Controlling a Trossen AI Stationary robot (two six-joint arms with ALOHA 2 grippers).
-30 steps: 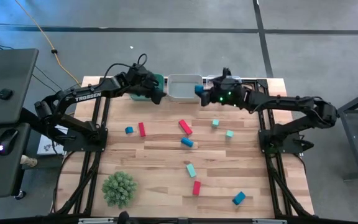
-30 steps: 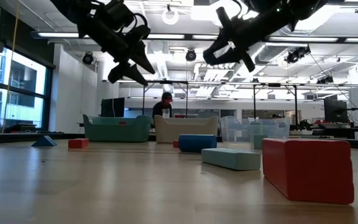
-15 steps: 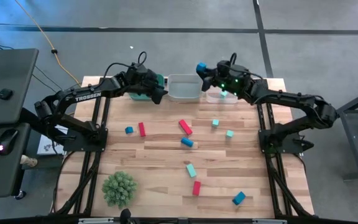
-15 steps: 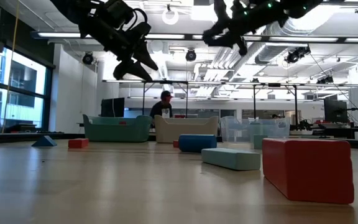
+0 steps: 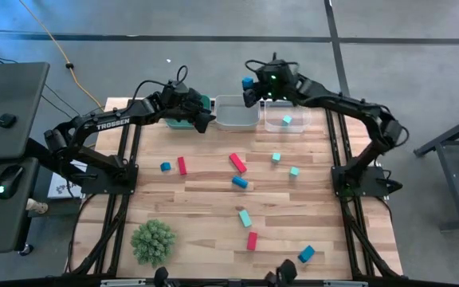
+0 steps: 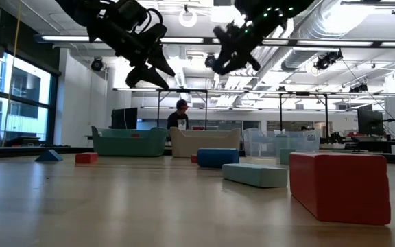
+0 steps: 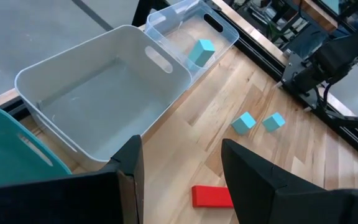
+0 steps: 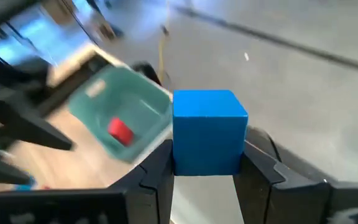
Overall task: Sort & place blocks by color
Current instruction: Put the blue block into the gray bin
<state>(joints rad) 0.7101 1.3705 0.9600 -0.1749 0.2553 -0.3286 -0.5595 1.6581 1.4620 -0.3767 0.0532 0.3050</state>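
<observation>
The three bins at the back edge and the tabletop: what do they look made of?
Teal bin: opaque plastic, apparently moulded, matte. White bin: opaque plastic, smooth with a moulded handle slot. Clear bin: transparent plastic, since a teal cube shows through it. Tabletop: light wood strips, like butcher block.

A blue cube (image 8: 209, 130), a red block (image 8: 120, 130) in a teal bin (image 8: 120, 118), a white bin (image 7: 104, 93).

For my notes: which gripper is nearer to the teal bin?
Left. The left gripper hovers at the teal bin's edge; the right gripper, holding a blue cube, is beyond the white bin.
</observation>
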